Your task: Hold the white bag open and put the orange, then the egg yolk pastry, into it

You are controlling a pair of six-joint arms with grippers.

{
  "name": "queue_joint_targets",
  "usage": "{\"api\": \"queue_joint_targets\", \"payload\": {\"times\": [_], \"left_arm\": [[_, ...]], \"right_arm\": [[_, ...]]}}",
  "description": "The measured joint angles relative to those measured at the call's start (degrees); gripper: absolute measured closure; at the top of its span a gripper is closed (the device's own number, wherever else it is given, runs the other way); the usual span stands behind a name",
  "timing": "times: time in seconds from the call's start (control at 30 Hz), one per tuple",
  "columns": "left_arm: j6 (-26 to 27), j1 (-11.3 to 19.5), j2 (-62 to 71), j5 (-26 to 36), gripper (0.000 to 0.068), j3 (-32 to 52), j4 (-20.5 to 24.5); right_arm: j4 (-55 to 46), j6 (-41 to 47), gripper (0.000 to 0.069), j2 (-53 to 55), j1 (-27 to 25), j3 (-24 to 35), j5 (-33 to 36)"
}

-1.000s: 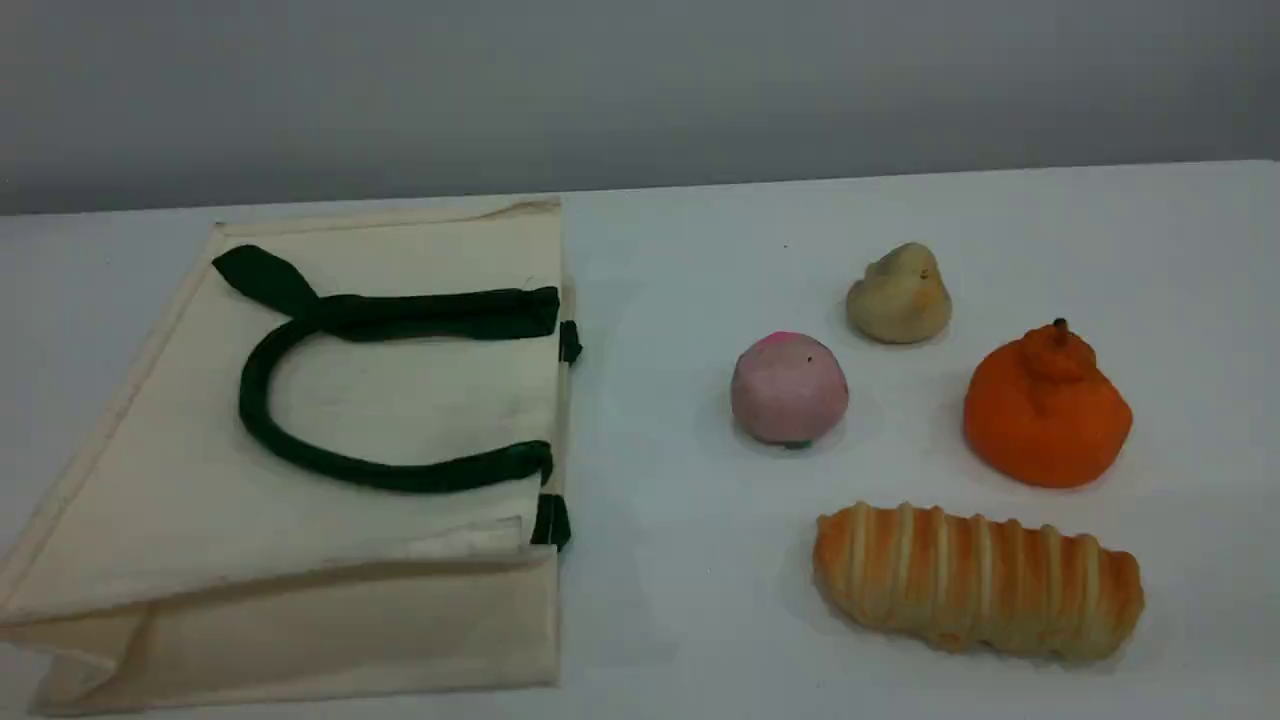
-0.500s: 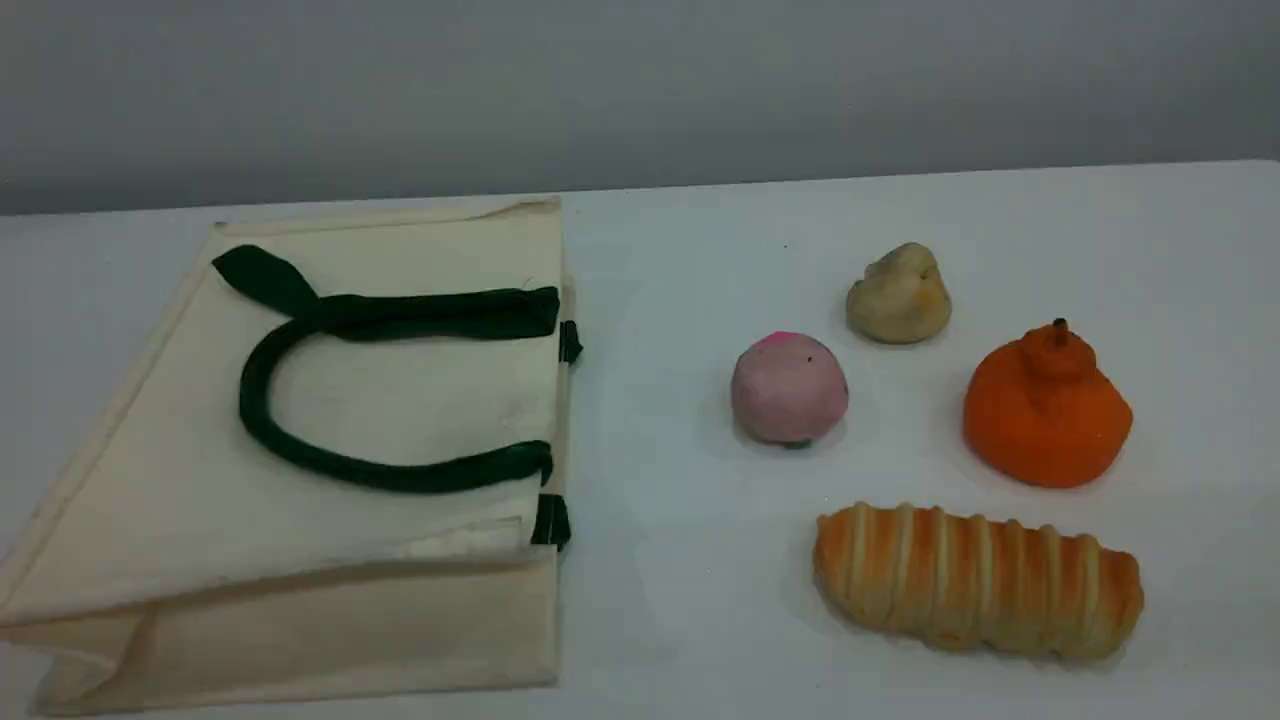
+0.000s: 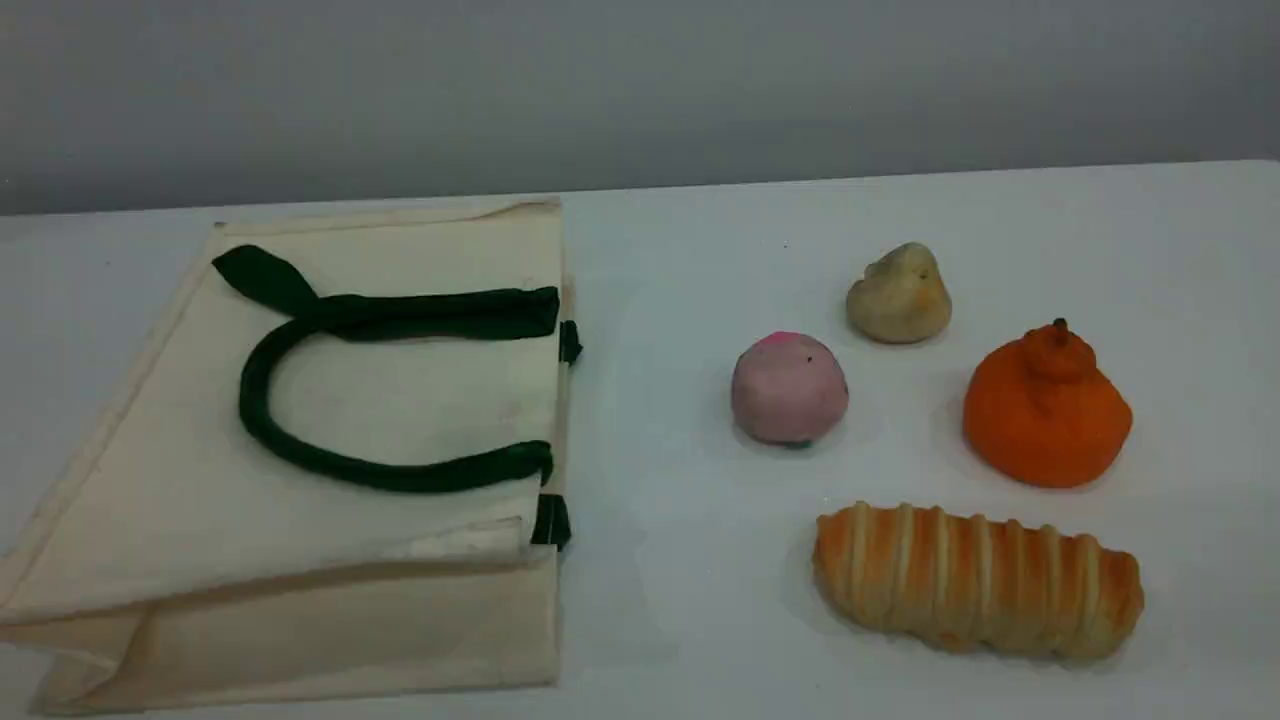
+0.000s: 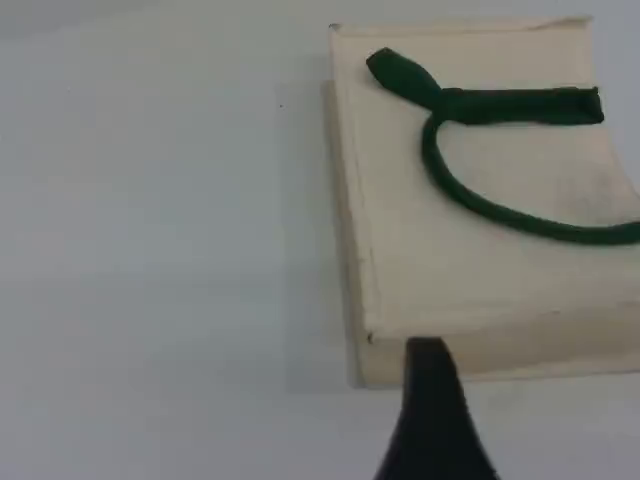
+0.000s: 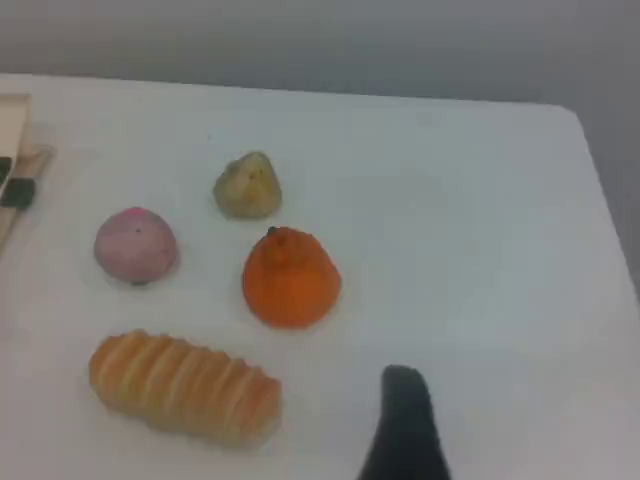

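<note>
Lying flat, plain white bag point(image 3: 400, 400), green handle point(image 3: 440, 315)

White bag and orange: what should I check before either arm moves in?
1. White bag mouth open: not ok, it lies flat and closed on the table.
2. Green handle reachable: ok, it lies exposed on the bag's top face.
3. Orange free to grasp: ok, apart from the pink ball, bread loaf and egg yolk pastry.
4. Left gripper free: ok, open, holding nothing.
5. Right gripper free: ok, open, short of the orange.
</note>
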Motion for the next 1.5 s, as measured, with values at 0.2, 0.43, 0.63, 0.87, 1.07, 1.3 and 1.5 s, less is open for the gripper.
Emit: {"api": "queue_joint_targets", "payload": {"times": [0.2,0.43,0.63,0.87,1.07,1.3,1.5], "left_arm": [[0.0,-1.3,0.1,-0.2,0.0248,-0.4,0.4],[-3.0,-1.3,6.7,-7.9,0.0248,-3.0,0.0],[-4.0,-1.2,21.3,-15.3,0.0248,-5.4,-0.2],[-5.5,-1.2,40.6,-22.7,0.0248,-7.0,0.4],[-8.3,-1.2,56.6,-32.0,0.0248,-9.2,0.4],[-9.1,-1.2,73.2,-38.0,0.0248,-12.7,0.4],[-10.2,-1.2,85.1,-40.2,0.0248,-17.0,0.1]], "right_arm": [[1.7,0.0,0.0218,0.0,0.0,0.0,0.0],[5.9,-3.3,0.0218,1.7,0.0,-1.0,-1.4],[12.4,-4.2,0.0218,11.6,0.0,-1.3,-8.3],[16.6,-4.8,0.0218,25.5,0.0,-1.2,-21.4],[19.5,-4.8,0.0218,39.5,0.0,-1.2,-31.2],[23.8,-5.0,0.0218,56.0,0.0,-1.2,-42.7],[23.8,-5.0,0.0218,66.5,0.0,-1.2,-49.8]]}}
